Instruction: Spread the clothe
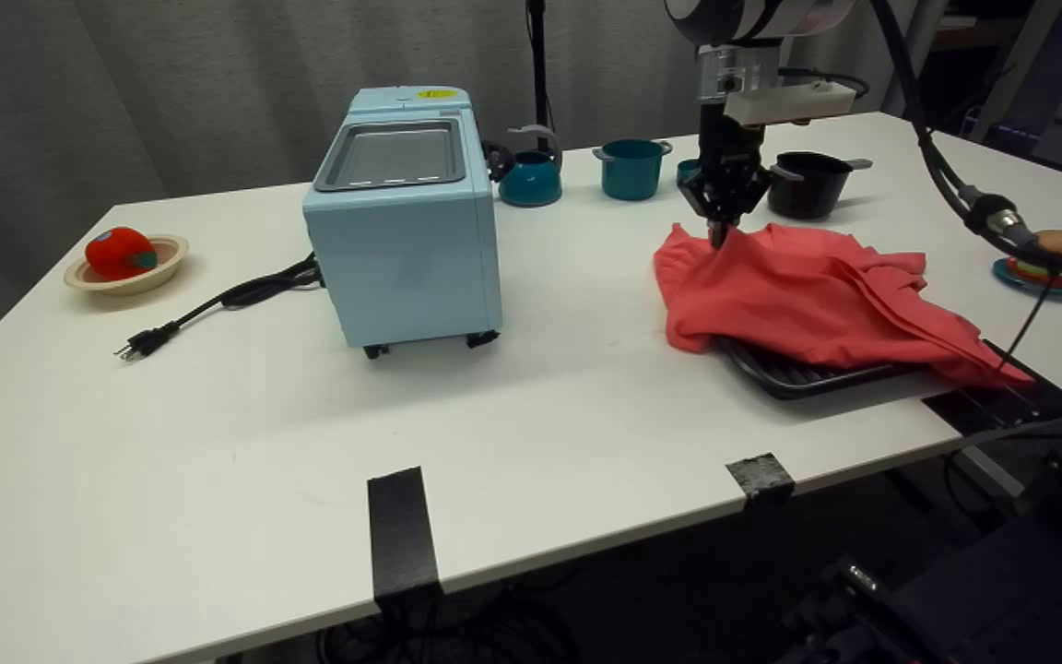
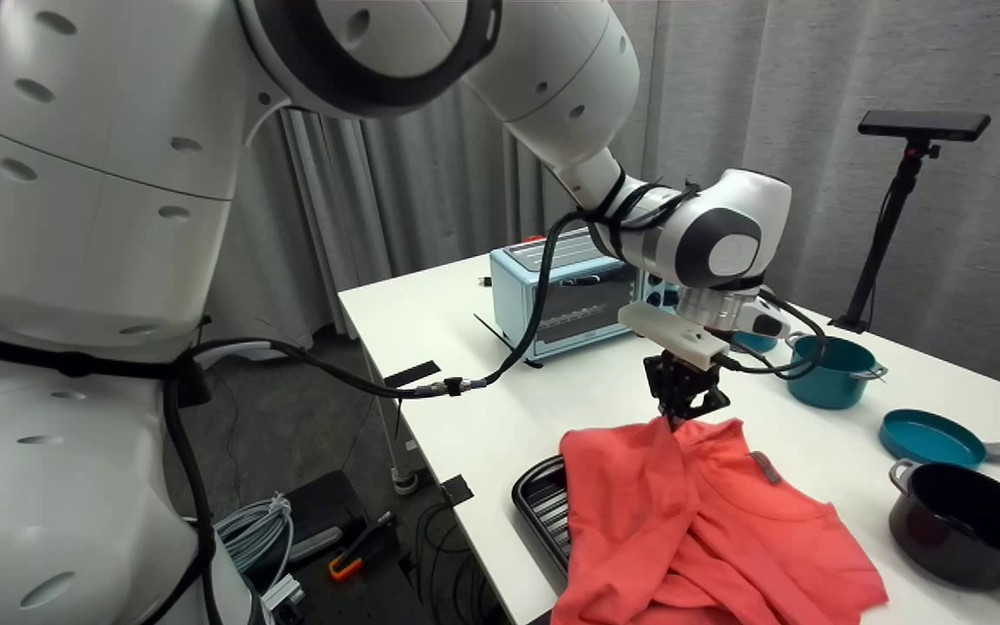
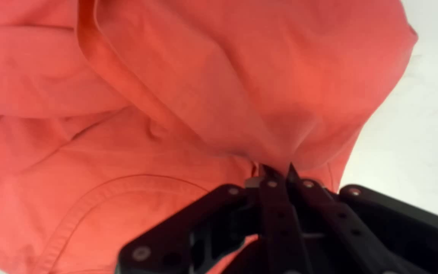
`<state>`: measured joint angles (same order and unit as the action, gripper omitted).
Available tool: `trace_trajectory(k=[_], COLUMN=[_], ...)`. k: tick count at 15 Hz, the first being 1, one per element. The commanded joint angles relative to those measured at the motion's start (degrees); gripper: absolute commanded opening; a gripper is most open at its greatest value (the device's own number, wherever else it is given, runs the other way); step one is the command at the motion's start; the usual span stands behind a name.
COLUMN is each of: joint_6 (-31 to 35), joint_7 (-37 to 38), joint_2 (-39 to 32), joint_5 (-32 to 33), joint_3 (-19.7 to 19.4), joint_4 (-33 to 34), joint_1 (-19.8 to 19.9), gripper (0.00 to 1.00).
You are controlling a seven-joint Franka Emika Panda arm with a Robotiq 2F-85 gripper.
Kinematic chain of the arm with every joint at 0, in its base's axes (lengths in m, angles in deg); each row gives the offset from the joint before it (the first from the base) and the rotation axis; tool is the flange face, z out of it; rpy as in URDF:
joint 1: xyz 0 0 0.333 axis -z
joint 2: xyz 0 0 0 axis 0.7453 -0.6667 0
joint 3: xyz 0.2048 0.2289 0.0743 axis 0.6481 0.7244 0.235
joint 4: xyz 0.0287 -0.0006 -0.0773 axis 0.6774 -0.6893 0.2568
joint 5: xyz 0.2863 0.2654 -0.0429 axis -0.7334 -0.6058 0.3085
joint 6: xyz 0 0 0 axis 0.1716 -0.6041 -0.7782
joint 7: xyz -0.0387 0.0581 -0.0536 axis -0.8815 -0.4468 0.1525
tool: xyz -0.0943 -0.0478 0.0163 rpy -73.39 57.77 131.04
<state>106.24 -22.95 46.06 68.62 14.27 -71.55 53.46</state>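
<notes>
- The fingers point(image 3: 274, 201) are clenched, and a fold of the red-pink cloth point(image 1: 808, 300) is pinched between their tips.
- Beneath and around the fingers, the rest of the cloth is seen wrinkled and folded over itself above the table point(image 1: 577, 369).
- Lower than the fingers, a black ridged pan point(image 2: 543, 508) is partly covered by the cloth.
- Near the fingers, a black pot point(image 1: 808, 189) and a teal pot point(image 1: 632, 171) are also shown.
- Well apart from the fingers, a gray tray point(image 1: 393, 155) is carried by a pale-blue toaster oven point(image 1: 411, 258).
</notes>
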Motion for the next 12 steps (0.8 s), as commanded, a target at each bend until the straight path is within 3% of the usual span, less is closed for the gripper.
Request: trace_trajectory(k=[1,7,12], joint_6=[-0.47,-0.03,0.3], joint_7=[-1.23,-2.44,-2.98], joint_2=[9.77,21.81,29.81], joint_5=[0.51,-0.13,-5.05], joint_3=[-0.08,1.5,4.14], joint_4=[-10.45,-25.04,-33.46], joint_1=[-0.81,-2.78,-5.1], gripper=[0.01,0.01,0.01])
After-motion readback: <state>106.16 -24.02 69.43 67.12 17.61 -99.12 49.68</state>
